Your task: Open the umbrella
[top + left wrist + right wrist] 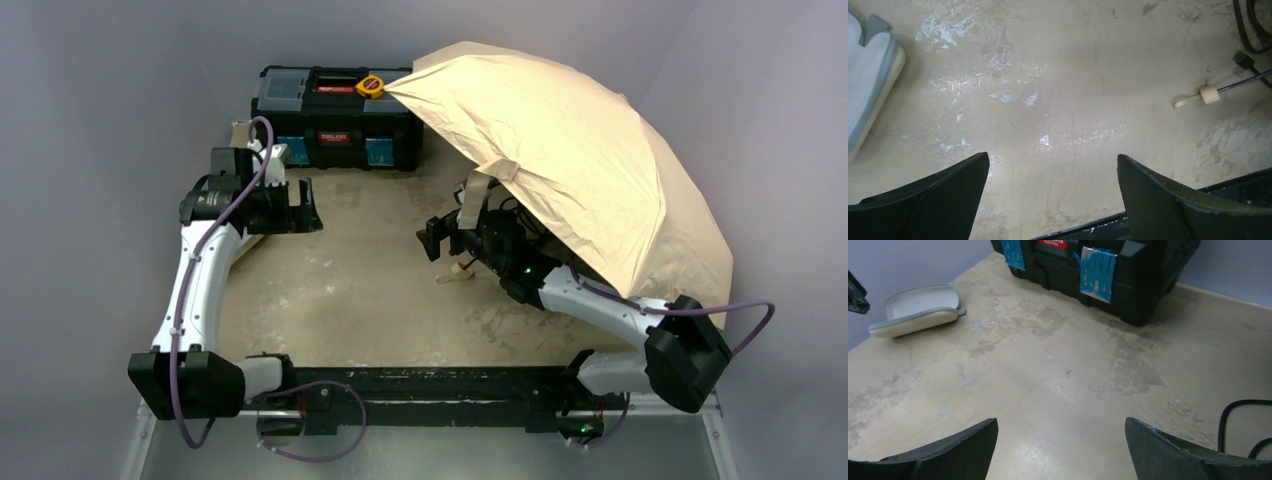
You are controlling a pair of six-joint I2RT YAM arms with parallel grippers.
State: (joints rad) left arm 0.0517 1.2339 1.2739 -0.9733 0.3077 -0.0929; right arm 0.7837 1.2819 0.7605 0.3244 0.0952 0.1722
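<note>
At the bottom of the left wrist view, your left end effector (1052, 157) stood wide with nothing in it, hovering over bare bench (1058, 75). Your right end effector (1061, 421) was just as wide and just as empty.

Further out, right of centre in the overhead view, the cream handle (457, 273) lay on the bench. Its thin shaft (1243, 84) ran off toward the right edge of the left wrist view.

Beyond that, the umbrella (580, 150) filled the upper right of the overhead view. Its tan canopy was spread and arched over your right arm (600, 300), and the strap (476, 200) dangled just above that end effector.

I judged the opening essentially done. Doing this step well meant drawing the right arm out low and slowly, clear of strap and canopy, without nudging the handle.

At the far top, the canopy's edge reached the toolbox (335, 120).
</note>
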